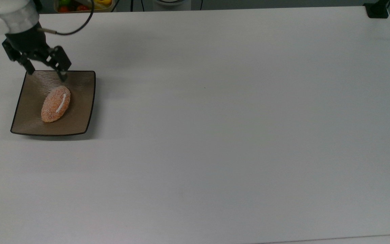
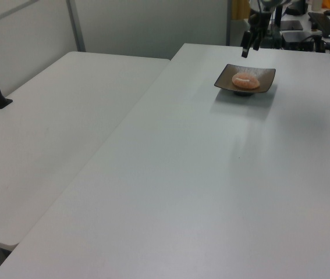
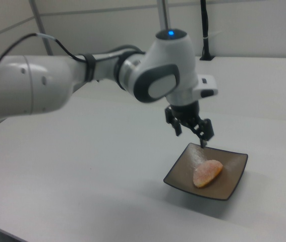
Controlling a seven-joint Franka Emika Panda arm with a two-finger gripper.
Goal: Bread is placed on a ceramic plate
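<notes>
Tool (image 1: pixel 46 73) open, empty, hovering over the plate's (image 1: pixel 80 122) far edge in the top view. We see bread (image 1: pixel 56 103) lying mid-plate, untouched, on the white surface (image 1: pixel 235 135).

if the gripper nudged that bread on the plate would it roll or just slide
The bread looks oval and rounded, so it would probably rock or roll sideways. Its speckled sugary crust likely grips, but the ceramic plate looks glossy, so some sliding seems possible.

arm (image 3: pixel 47 85): glossy white shells, grey joint caps (blue light on top) | tool (image 3: pixel 189 135): black | cable (image 1: pixel 76 27): black
</notes>
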